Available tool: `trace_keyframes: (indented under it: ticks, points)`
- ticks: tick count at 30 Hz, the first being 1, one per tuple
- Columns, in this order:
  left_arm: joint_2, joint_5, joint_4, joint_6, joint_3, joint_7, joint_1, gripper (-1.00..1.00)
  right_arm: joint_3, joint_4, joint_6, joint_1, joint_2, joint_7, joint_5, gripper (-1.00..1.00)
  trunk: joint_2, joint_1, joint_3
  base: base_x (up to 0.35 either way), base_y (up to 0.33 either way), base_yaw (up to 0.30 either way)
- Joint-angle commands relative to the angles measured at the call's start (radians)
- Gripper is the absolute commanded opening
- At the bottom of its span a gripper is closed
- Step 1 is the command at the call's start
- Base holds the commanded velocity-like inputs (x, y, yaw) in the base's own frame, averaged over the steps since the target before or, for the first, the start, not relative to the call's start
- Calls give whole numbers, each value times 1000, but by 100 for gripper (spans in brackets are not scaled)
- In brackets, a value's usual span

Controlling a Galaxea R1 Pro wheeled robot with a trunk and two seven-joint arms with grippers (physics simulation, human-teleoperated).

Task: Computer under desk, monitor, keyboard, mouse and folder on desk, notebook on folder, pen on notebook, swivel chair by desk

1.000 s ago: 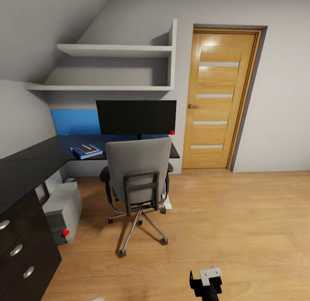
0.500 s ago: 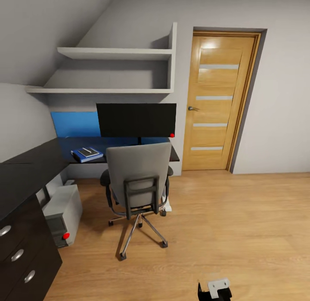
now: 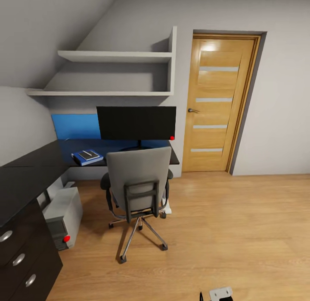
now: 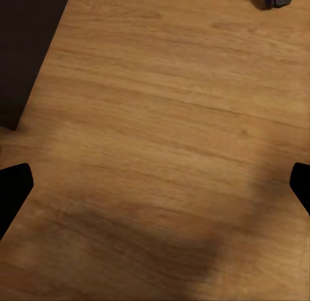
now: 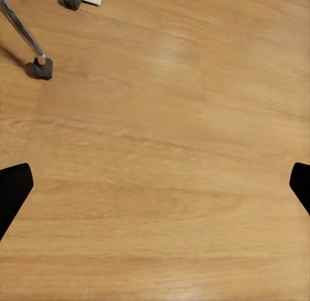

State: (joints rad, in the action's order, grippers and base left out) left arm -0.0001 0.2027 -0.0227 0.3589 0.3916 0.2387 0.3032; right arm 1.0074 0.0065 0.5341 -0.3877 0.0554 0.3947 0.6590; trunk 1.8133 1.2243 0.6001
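A small attic bedroom with pale grey walls (image 3: 280, 98) and a ceiling that slopes down toward ten o'clock. At one o'clock stands a closed light-wood door (image 3: 217, 105) with four narrow frosted strips and a metal handle on its left edge. At eleven o'clock two grey wall shelves (image 3: 116, 56) sit one above the other, with a blue wall panel (image 3: 75, 126) beneath them. Warm wood-plank flooring (image 3: 232, 232) covers the ground, softly and evenly lit.

Even, bright render, soft shadow under swivel chair (image 3: 137, 184), glare patch atop door (image 3: 217, 102), sharp throughout.
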Motion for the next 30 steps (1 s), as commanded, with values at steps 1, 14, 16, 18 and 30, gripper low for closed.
trace_keyframes:
  ticks: [1,14,16,18,30]
  points:
    - [0,11,1,3,6,5,1,100,8,1,1,0,0,4,5,100,-7,-4,-2,0,0,0]
    - [0,11,1,2,6,6,1,100,8,1,1,0,1,4,5,100,-98,-54,-43,0,0,0]
    - [0,11,1,2,6,7,1,100,8,1,1,0,1,4,5,100,-112,-62,-49,0,0,0]
    - [1,11,1,2,6,8,1,100,8,1,1,0,1,4,5,100,-126,-69,-55,0,0,0]
    - [2,9,1,-4,6,8,1,100,8,1,1,0,1,4,5,100,-210,-115,-93,0,0,0]
